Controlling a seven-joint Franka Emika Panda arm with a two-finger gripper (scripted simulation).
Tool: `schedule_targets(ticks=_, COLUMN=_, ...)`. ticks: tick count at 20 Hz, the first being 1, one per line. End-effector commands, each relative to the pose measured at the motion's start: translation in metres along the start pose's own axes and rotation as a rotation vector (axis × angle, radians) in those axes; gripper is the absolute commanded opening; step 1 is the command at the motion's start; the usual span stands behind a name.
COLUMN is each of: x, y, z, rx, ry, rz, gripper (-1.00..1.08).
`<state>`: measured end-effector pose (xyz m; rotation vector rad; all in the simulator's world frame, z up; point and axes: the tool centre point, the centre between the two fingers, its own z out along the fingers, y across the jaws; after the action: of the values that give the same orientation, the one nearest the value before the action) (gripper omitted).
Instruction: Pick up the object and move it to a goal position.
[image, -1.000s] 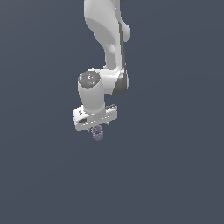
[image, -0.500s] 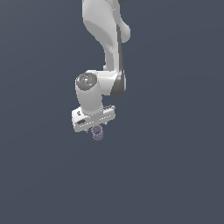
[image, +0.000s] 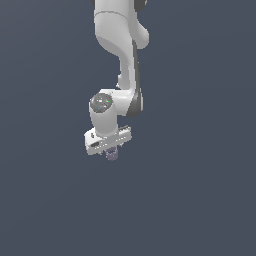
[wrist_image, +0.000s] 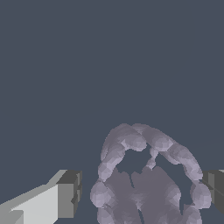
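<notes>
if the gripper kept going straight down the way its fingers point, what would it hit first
The purple-grey object already sits between the fingers of the gripper. Beyond it, both views show only plain dark background, so the way looks free, though depth is unclear.

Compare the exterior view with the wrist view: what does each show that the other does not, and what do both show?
Only the exterior view shows the white arm reaching down, with its round joint above the gripper. Only the wrist view shows the cup's lumpy purple-grey rim and dark hollow close up, with a grey finger on either side and a gap visible beside at least one of them. Both show the cup between the gripper's fingers against a plain dark grey background.
</notes>
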<state>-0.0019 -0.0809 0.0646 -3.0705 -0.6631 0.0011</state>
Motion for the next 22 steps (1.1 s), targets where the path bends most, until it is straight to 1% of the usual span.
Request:
schedule_targets(ticks=1, x=0.0, y=0.0, z=0.009, rx=0.0, ry=0.001, rz=-0.001, gripper=1.0)
schedule_targets(ticks=5, x=0.001, y=0.001, z=0.013, rx=0.0, ry=0.001, rz=-0.001, gripper=1.0)
schedule_targets(ticks=6, x=0.001, y=0.001, z=0.013, rx=0.0, ry=0.001, rz=-0.001, gripper=-1.0)
schedule_targets(ticks=17, x=0.001, y=0.001, z=0.012, rx=-0.001, ry=0.001, rz=0.0, gripper=-1.0)
schedule_targets(ticks=22, x=0.002, y=-0.009, z=0.005, rx=-0.001, ry=0.001, rz=0.0, gripper=-1.0)
